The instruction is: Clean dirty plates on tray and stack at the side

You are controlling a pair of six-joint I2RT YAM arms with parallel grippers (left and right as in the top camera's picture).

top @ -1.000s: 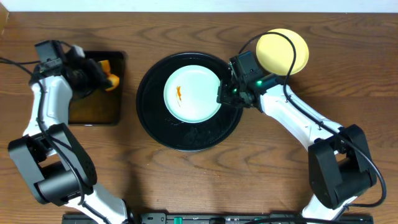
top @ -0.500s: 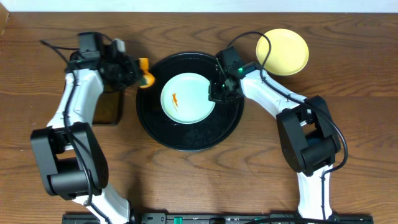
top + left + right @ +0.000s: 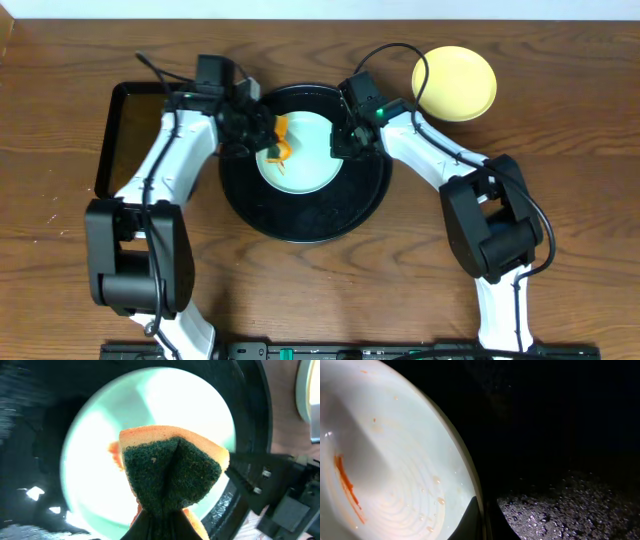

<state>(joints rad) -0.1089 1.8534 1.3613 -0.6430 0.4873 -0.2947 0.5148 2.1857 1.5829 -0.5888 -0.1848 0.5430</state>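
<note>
A pale mint-blue plate (image 3: 305, 160) lies in the large round black tray (image 3: 300, 215). My left gripper (image 3: 262, 140) is shut on an orange sponge with a green scrub face (image 3: 279, 140), held at the plate's left part. In the left wrist view the sponge (image 3: 170, 467) hangs over the plate (image 3: 95, 460) and covers most of the smear. My right gripper (image 3: 346, 140) is shut on the plate's right rim. The right wrist view shows its fingers (image 3: 481, 520) pinching the rim of the plate (image 3: 405, 460), which bears an orange-brown smear (image 3: 347, 487). A pale yellow plate (image 3: 455, 82) sits on the table at the back right.
A rectangular black tray (image 3: 125, 150) lies at the left with no sponge on it. The round tray's floor looks wet (image 3: 565, 510). Both arms reach over the round tray from opposite sides. A white edge runs along the table's back.
My left arm has carried the sponge rightward from the rectangular tray to over the mint plate. My right gripper has stayed on the plate's right rim.
</note>
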